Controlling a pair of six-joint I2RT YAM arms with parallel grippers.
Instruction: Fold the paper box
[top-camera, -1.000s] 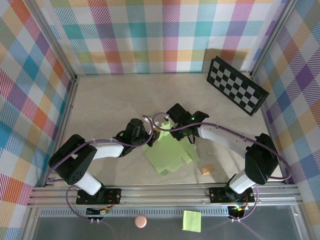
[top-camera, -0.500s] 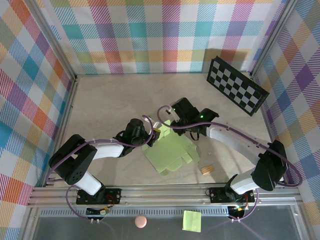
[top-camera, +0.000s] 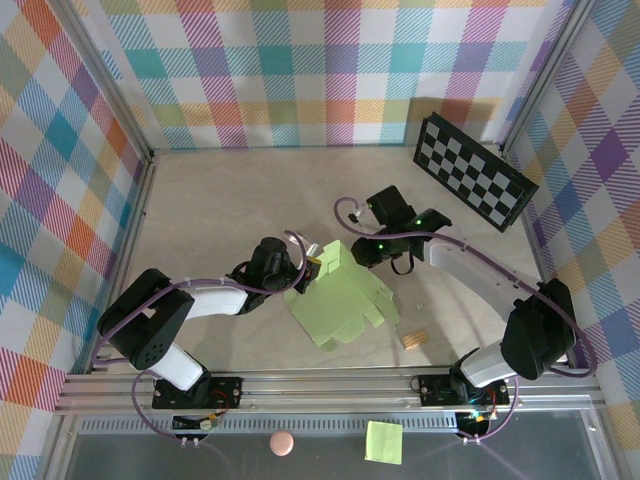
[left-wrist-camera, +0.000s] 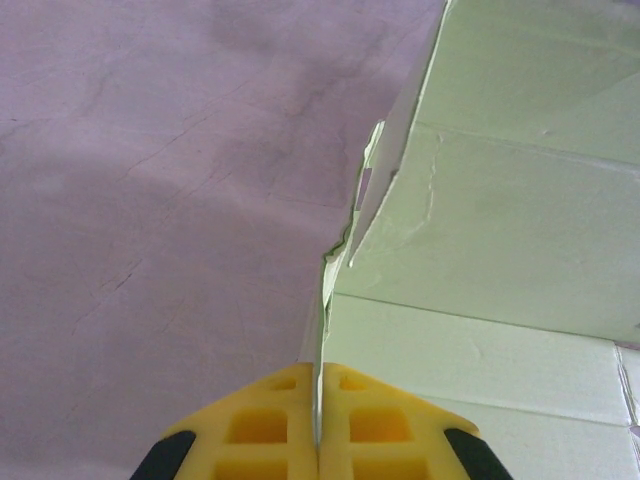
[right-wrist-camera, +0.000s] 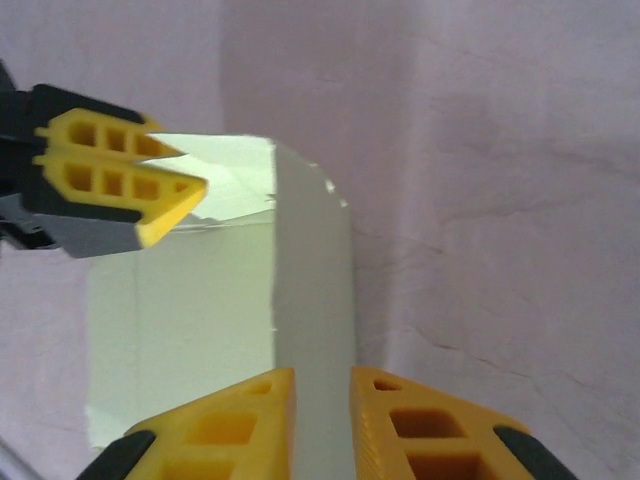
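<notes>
The paper box (top-camera: 340, 300) is a pale lime-green card sheet lying mid-table, with its far panel folded up. My left gripper (top-camera: 303, 268) is shut on the sheet's left edge. In the left wrist view the thin card (left-wrist-camera: 500, 250) runs out from between the closed yellow fingers (left-wrist-camera: 260, 430). My right gripper (top-camera: 368, 255) hovers just beyond the box's far right corner, open, with a narrow gap and nothing gripped. From the right wrist the raised panel (right-wrist-camera: 310, 280) shows past my right gripper (right-wrist-camera: 322, 420), with the left gripper's fingers (right-wrist-camera: 120, 185) at upper left.
A checkerboard (top-camera: 473, 170) leans at the back right. A small wooden block (top-camera: 413, 340) lies right of the box near the front rail. A bright green sticky note (top-camera: 384, 441) and a pink ball (top-camera: 282, 443) rest below the rail. Plaid walls close in three sides.
My right gripper has risen a little and turned. The box's far panel now stands folded up. The left gripper has kept its hold and place.
</notes>
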